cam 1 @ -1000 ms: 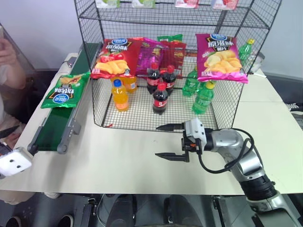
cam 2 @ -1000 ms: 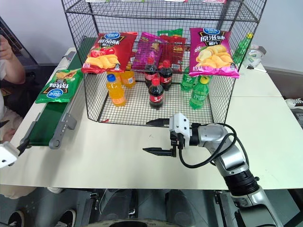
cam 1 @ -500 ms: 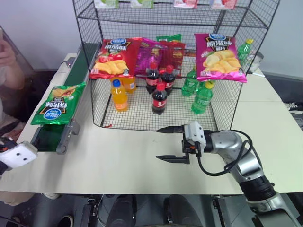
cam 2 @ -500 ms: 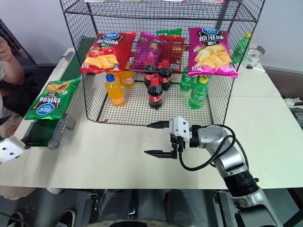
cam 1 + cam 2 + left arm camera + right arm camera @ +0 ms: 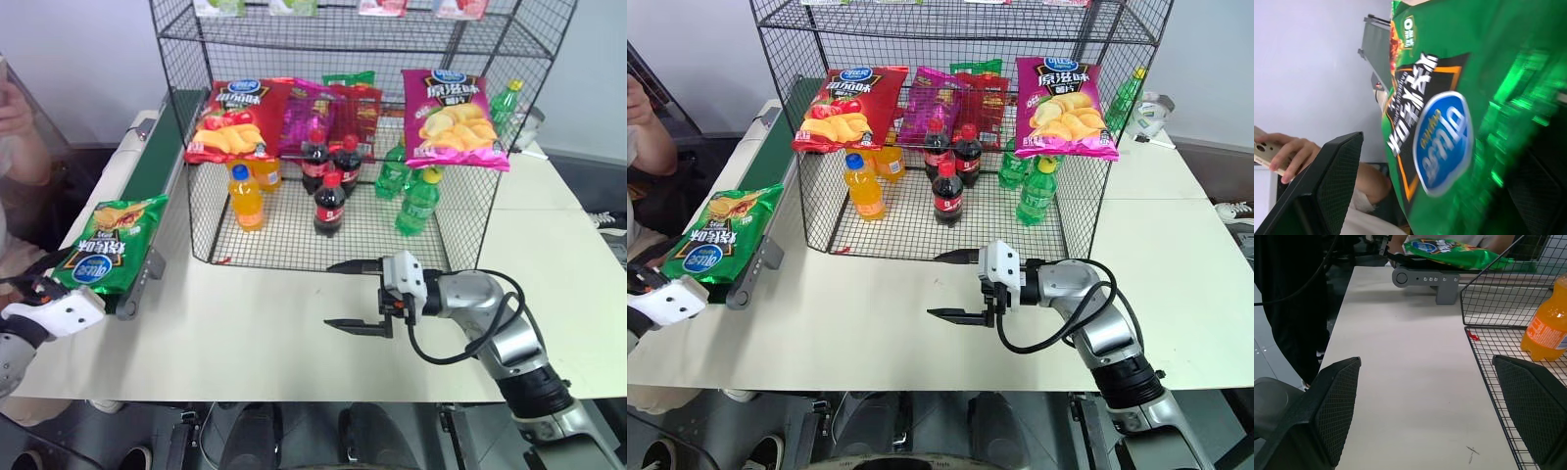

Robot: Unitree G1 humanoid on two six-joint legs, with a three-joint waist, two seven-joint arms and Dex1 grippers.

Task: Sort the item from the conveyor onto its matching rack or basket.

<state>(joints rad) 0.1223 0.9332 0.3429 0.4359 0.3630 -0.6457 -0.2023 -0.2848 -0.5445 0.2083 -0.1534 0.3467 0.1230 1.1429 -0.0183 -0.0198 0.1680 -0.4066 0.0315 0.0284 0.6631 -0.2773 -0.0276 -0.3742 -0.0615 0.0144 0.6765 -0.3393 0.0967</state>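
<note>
The item, a shiny green crisp bag (image 5: 108, 245) with a blue oval logo, lies at the near end of the conveyor (image 5: 157, 157) and overhangs its end roller. My left gripper (image 5: 47, 286) is open just below and in front of the bag's near edge. In the left wrist view the bag (image 5: 1449, 122) is very close, with one black finger (image 5: 1322, 186) beside it. My right gripper (image 5: 333, 294) is open and holds nothing, over the table in front of the rack (image 5: 196, 147). The right wrist view looks across the table to the bag (image 5: 1459, 252).
Red (image 5: 235, 117) and magenta crisp bags (image 5: 456, 117) hang on the rack's front. Orange (image 5: 247, 196), cola (image 5: 330, 204) and green bottles (image 5: 421, 201) stand on its bottom tier. A person's arm (image 5: 20, 127) is at the far left beside the conveyor.
The green bag has travelled down the belt to its near end and now overhangs the roller. My left gripper has come forward up to it. The right gripper has stayed put.
</note>
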